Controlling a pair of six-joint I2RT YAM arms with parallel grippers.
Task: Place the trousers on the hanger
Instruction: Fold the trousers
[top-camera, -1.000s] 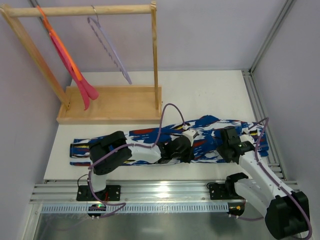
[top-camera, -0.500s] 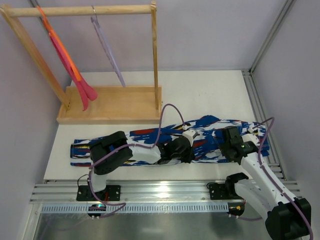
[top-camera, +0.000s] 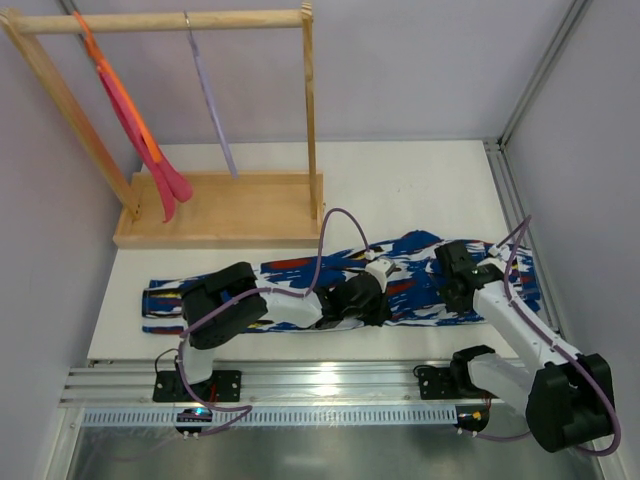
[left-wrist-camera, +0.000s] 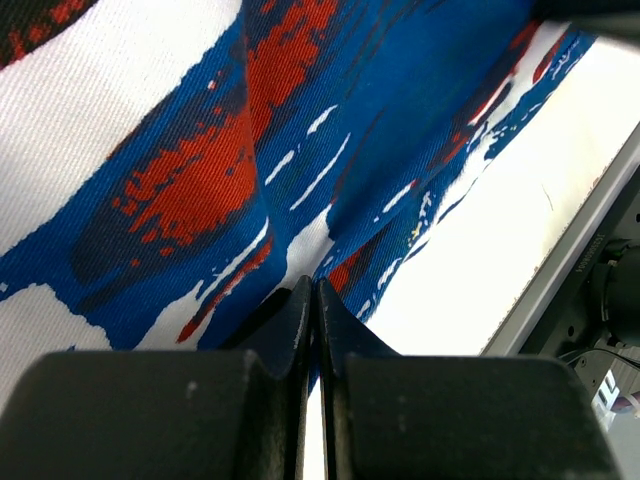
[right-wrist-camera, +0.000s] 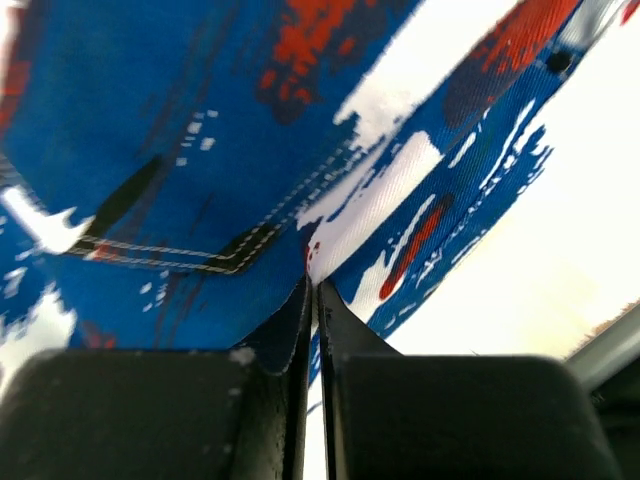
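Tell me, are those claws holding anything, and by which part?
Both pinch the printed blue, white and red cloth trousers along their near edge: left claw mid-length, right claw near the wider end.

Hanger (top-camera: 213, 100) had swung on the rail (top-camera: 120, 22). It showed its broad side at first and hung almost edge-on by the end, with the lower tip drawn leftward. Right gripper (right-wrist-camera: 313, 295) stood part open earlier. Its jaws had since come together, pinching a fold of the trousers (right-wrist-camera: 200, 120) at the near edge. The right wrist had also shifted slightly towards the far side and to the left over the cloth.
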